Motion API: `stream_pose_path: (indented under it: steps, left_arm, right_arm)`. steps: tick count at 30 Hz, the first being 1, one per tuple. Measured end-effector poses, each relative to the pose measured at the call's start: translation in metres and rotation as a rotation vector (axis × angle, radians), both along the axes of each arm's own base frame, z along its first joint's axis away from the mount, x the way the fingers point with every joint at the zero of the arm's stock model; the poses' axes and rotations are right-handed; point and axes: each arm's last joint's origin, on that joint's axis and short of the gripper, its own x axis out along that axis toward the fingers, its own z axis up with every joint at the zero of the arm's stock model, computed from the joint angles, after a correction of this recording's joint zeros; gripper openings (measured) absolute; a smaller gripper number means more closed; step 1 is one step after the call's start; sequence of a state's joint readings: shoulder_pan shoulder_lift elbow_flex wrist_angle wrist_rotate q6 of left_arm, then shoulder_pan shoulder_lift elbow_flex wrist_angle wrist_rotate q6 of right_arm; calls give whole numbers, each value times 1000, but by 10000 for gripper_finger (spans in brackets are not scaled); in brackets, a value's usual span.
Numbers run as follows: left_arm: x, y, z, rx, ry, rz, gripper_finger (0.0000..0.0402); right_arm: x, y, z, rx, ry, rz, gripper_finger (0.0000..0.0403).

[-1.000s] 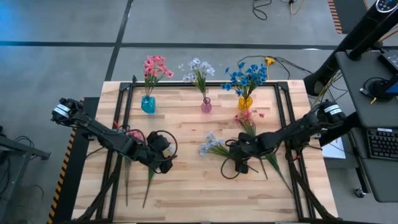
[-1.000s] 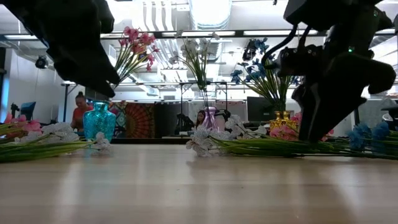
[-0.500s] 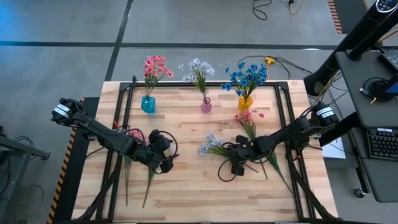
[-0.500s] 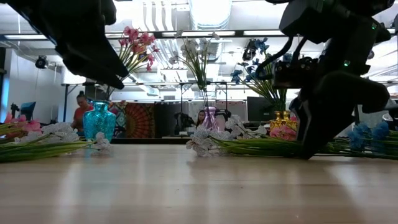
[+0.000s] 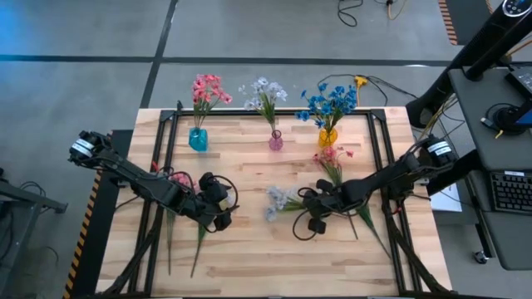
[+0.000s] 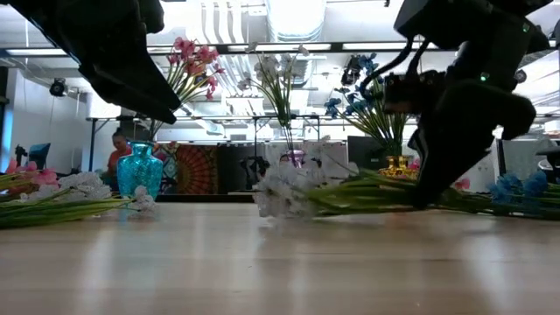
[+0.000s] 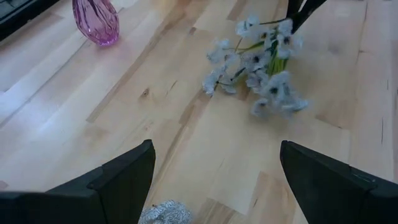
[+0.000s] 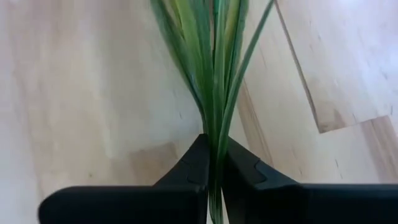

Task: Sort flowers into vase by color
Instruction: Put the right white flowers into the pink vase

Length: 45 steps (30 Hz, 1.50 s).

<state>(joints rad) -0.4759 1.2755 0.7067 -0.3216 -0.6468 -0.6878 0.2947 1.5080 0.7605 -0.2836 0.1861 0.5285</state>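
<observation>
A pale white flower spray (image 5: pixel 278 199) lies right of the table's middle, with my right gripper (image 5: pixel 314 209) shut on its green stems (image 8: pixel 214 93). A pink spray (image 5: pixel 332 158) lies just beyond it. Along the far edge stand a teal vase (image 5: pixel 198 139) with pink flowers, a pink vase (image 5: pixel 275 141) with white flowers and a yellow vase (image 5: pixel 327 137) with blue flowers. My left gripper (image 5: pixel 220 218) hangs open above the table's left half, nothing between its fingers (image 7: pixel 124 180). More sprays (image 5: pixel 179 178) lie under the left arm. My right gripper pinches a bundle of several stems (image 8: pixel 216 146) between its two fingers, some way behind the blossoms. It comes slanting down from the table's right. The stems run on ahead past the fingertips about level to the blossom end (image 6: pixel 282 194), which is low over the table.
Blue sprays (image 6: pixel 516 188) lie at the table's right side in the low view. A black frame (image 5: pixel 166 166) runs along the table's left and right sides. Bare wood (image 5: pixel 266 257) lies between the grippers and the near edge. A person (image 6: pixel 114 153) sits in the room behind.
My right gripper has shut on the white spray's stems and dipped slightly. The stems' held part is still down near the table, and the blossom end has swung a little toward the near edge.
</observation>
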Motion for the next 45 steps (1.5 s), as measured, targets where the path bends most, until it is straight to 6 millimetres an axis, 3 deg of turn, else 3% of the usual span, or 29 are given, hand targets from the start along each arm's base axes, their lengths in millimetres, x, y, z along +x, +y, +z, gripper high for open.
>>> stream_pose_path:
  steps: [10, 17, 23, 34, 45]
  left_arm:
    - [1, 0, 1, 12, -23, 17, 327]
    - [5, -2, 6, 41, -60, -34, 327]
    - [11, -5, 12, 94, -115, -103, 327]
    - [12, -4, 13, 133, -111, -117, 327]
    - [12, -3, 13, 144, -116, -103, 327]
  right_arm:
    - [-5, -5, 40, -73, -193, -15, 18]
    - [4, -14, 85, -249, -556, 30, 18]
    - [20, -34, 110, -309, -872, 118, 18]
    - [44, -95, 106, -300, -1184, 175, 18]
    - [55, -131, 90, -527, -1437, 39, 18]
